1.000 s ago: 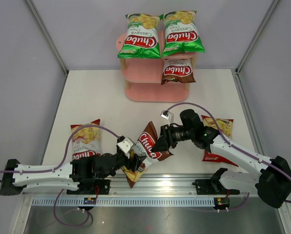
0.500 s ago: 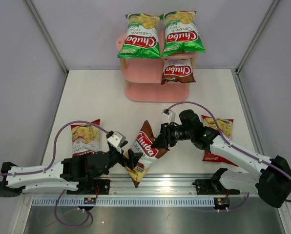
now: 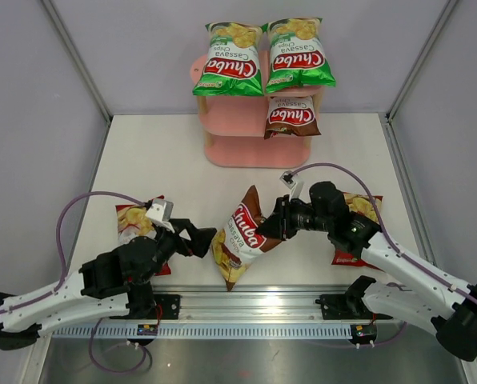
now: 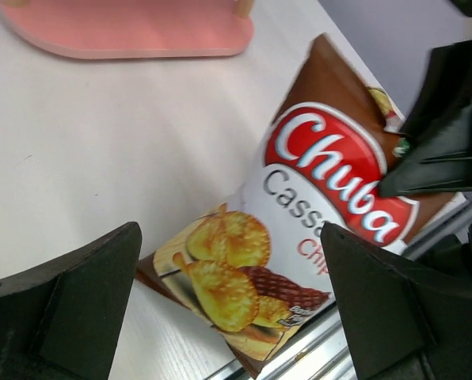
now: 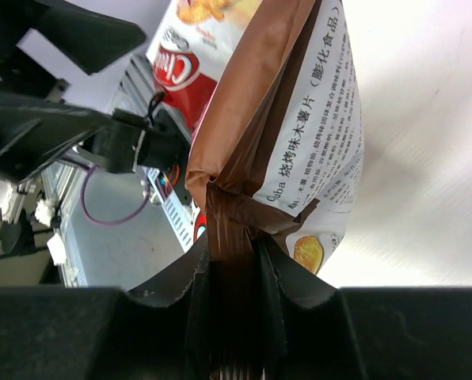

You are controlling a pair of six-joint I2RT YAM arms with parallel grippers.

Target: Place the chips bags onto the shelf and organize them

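Pinching an edge fold of the loose brown bag [image 3: 240, 238]: right gripper [image 3: 275, 226], jaws drawn narrow on the glossy film, nothing else between them.

Standing wide and holding nothing: left gripper [image 3: 204, 240], just beside the same bag at its 9 o'clock, apart from it in the top view.

Position of the loose brown bag: at 9 o'clock from the right gripper, between the 2 grippers. Long axis from 1 o'clock to 7 o'clock, logo face turned toward the left wrist camera, lower corner near the rail [image 3: 254, 302]. Whether lifted off the table [image 3: 166, 160]: cannot tell.

Shelf [image 3: 238, 152]: at 11 o'clock from the right gripper, well apart. Top tier taken by 2 green bags [image 3: 229, 60]. Middle tier carrying 1 shelved brown bag [image 3: 290, 116] on its right half, left half showing bare pink board.

Judged target: that bare half, calling for a carry toward 11 o'clock and a turn of the long axis to 12-6. Right arm the nearer, with the grip in place.

Lying flat on the table: 2 red bags [image 3: 130, 222], 1 under each arm.
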